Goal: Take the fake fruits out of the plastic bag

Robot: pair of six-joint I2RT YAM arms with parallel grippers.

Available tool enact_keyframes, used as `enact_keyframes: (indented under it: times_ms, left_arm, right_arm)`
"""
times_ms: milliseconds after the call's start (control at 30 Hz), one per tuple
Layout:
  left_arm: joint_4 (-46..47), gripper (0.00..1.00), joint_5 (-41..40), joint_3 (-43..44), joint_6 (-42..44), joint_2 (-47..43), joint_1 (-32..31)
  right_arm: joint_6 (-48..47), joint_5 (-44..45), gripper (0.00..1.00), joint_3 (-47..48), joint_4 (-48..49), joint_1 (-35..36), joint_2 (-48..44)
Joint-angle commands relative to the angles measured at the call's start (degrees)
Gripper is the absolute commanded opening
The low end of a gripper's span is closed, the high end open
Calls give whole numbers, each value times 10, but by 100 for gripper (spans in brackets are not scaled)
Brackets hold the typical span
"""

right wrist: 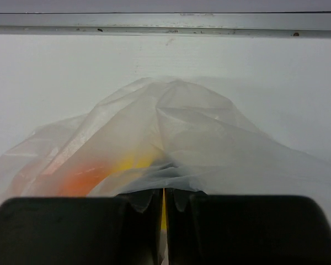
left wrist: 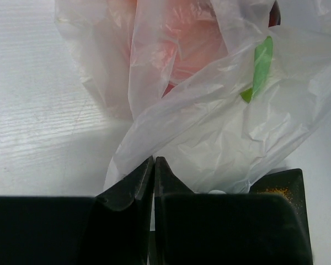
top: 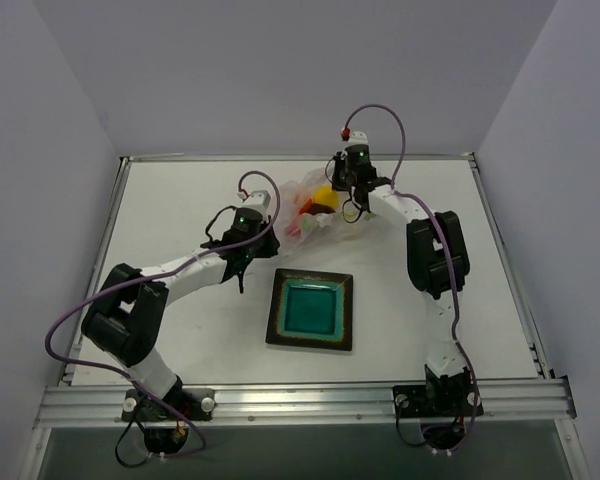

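Both arms are reaching forward, elbows bent — the left gripper [left wrist: 154, 161] is at the bag's lower edge and the right gripper [right wrist: 164, 192] is pinching the plastic bag [right wrist: 171, 121], both with jaws pressed together.

Inside the plastic bag [top: 305, 205] the fruits are mostly veiled. In the right wrist view, the orange fruit [right wrist: 83, 179] and the yellow fruit [right wrist: 133, 162] are only soft smears behind the film. In the left wrist view, a red fruit [left wrist: 190, 49] is a pale blur, and the dark red fruit [left wrist: 273, 14] is a sliver cut by the top edge. Whether the left gripper [left wrist: 154, 164], at the bag's lower edge, pinches any film cannot be told.
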Motion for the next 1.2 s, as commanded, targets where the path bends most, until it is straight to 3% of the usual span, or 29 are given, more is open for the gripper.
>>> enact_keyframes:
  times_ms: [0,100,133,233,400,500,600,700,800,933,967,1000,1067,1133,1167]
  left_arm:
    - [34,2,15,-2,-16,-37,-3]
    - [38,2,17,-3,-23,-48,-5]
    - [41,2,17,-3,-24,-51,-7]
    - [41,2,17,-1,-30,-57,-9]
    - [40,2,11,4,-40,-69,-10]
    - [42,2,8,6,-48,-72,-10]
    - [50,2,4,2,-51,-67,-11]
    - [55,3,-4,-3,-50,-62,-10]
    - [56,2,-6,-8,-49,-59,-11]
    - [53,5,-11,-3,-43,-56,-10]
    - [54,9,-6,-2,-42,-54,-11]
    - [56,22,-3,-1,-42,-51,-11]
    - [60,39,11,4,-43,-50,-12]
    - [57,53,21,8,-45,-55,-17]
    - [56,55,21,10,-44,-61,-26]
  right_arm:
    - [-11,-38,1,24,-46,12,-43]
    - [-8,-69,18,-24,-53,15,-104]
    - [-8,-75,33,-37,-56,17,-121]
    - [-14,-79,62,-97,-61,28,-180]
    - [-16,-70,75,-203,-62,50,-259]
    - [-16,-38,75,-252,-60,70,-283]
    - [-8,-22,67,-293,-34,84,-297]
    - [7,-5,53,-351,10,90,-309]
    - [16,13,26,-392,31,94,-318]
    - [26,21,16,-443,62,97,-351]
    - [29,22,16,-456,70,97,-358]
    - [32,22,16,-460,71,97,-369]
    - [33,20,16,-462,69,97,-376]
    - [33,13,16,-462,67,96,-378]
    - [33,10,16,-461,69,97,-377]
